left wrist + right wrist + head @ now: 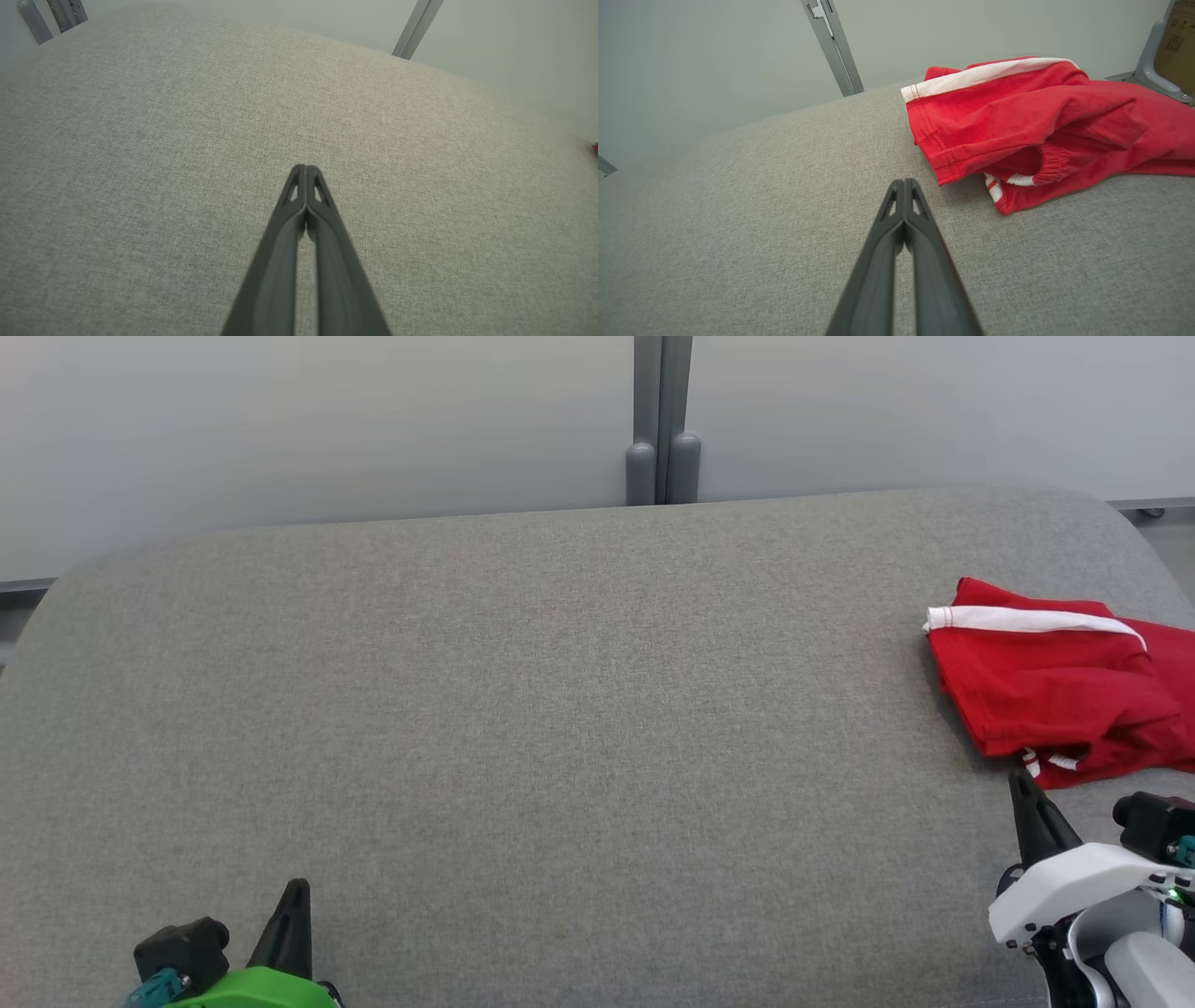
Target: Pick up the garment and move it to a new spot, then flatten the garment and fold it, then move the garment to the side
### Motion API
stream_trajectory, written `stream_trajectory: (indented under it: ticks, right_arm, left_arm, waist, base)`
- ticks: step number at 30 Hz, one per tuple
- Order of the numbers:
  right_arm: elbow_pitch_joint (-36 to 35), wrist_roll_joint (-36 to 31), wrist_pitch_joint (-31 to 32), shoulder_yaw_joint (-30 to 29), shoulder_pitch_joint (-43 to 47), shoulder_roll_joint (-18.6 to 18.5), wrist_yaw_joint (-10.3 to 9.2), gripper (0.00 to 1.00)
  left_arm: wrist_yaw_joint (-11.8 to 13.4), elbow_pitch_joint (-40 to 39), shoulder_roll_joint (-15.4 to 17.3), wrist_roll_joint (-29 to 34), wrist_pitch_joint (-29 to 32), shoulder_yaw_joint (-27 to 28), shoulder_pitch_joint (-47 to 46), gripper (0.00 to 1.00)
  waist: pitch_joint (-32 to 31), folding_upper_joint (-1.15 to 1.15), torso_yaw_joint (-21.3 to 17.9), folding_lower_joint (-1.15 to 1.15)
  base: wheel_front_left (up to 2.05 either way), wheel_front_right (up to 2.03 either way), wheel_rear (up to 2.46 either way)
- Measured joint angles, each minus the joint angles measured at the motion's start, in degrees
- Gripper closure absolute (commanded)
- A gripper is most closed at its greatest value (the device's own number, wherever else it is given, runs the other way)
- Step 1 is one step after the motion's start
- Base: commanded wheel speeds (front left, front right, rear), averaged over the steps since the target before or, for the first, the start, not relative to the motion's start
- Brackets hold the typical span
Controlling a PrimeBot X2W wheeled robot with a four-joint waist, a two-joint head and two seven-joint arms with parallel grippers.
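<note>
Loosely bunched, the red garment [1055, 681] lies on the grey cushion [523, 709].

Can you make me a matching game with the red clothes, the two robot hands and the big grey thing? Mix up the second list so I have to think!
Things:
1. garment
2. left gripper
3. right gripper
4. padded surface

Descriptions:
A. grey all over
B. shut, close to the red cloth
C. red with a white stripe, crumpled on the right side
D. shut, far from the red cloth, at the lower left

Pairs: 1-C, 2-D, 3-B, 4-A
</note>
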Motion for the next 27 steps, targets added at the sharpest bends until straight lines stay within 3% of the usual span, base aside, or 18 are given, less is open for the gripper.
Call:
stream_trajectory:
  ticks: [27]
  right_arm:
    - [-1.0,15.2,5.3,-6.7,-0.1,4.9,3.44,1.00]
  left_arm:
    - [-3.5,-0.4,-2.7,-15.4,4.6,5.5,-0.2,1.00]
  waist:
    - [0.1,0.00,-0.1,0.00]
  base:
    - [0.00,0.00,0.00]
